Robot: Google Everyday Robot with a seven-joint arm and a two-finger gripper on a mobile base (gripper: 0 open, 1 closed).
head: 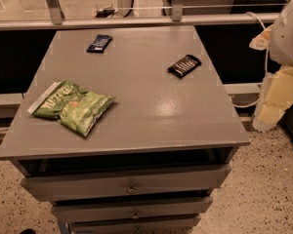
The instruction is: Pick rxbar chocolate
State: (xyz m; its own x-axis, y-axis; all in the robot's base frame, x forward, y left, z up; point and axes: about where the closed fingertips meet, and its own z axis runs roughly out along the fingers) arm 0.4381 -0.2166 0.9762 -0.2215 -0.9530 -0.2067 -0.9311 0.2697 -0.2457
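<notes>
The grey drawer table (pixel 151 116) is bearing the rxbar chocolate (pixel 184 65), lying at ten o'clock from the gripper (pixel 277 100), which is open.

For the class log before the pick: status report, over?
Open claw in view; white arm at right edge. The rxbar chocolate lies flat on table, far right side, untouched. Nothing blocking it.

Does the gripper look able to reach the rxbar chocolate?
Probably yes: the rxbar chocolate lies flat and alone on the table, right side, near the arm at the right edge. Chip bag and navy wrapper lie well apart. The gripper itself is in view.
</notes>
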